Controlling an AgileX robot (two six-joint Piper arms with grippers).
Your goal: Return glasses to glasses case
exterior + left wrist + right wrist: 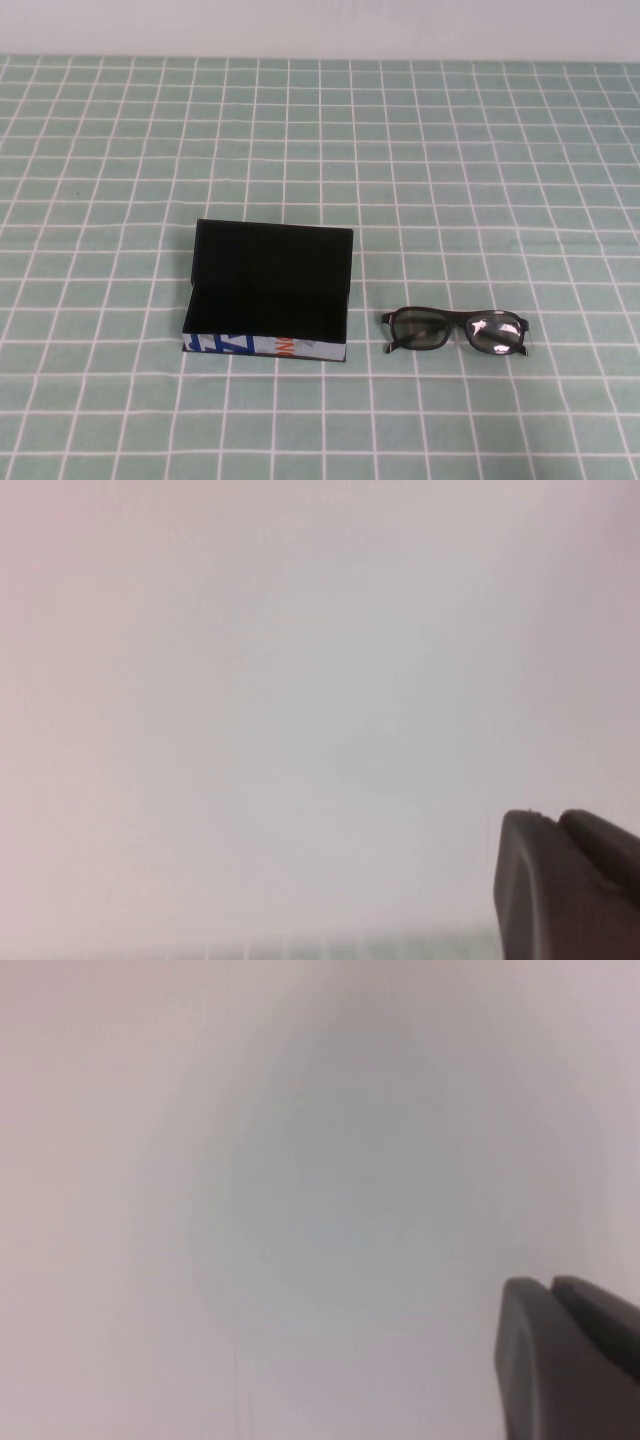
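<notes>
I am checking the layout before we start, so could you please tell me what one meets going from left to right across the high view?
The open glasses case → the glasses. Neither gripper shows there; left gripper and right gripper appear only in their wrist views.

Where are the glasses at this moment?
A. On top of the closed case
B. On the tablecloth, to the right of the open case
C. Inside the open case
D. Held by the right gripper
B: the glasses lie on the checked tablecloth, apart from the open glasses case; neither the left gripper nor the right gripper is near them.
</notes>
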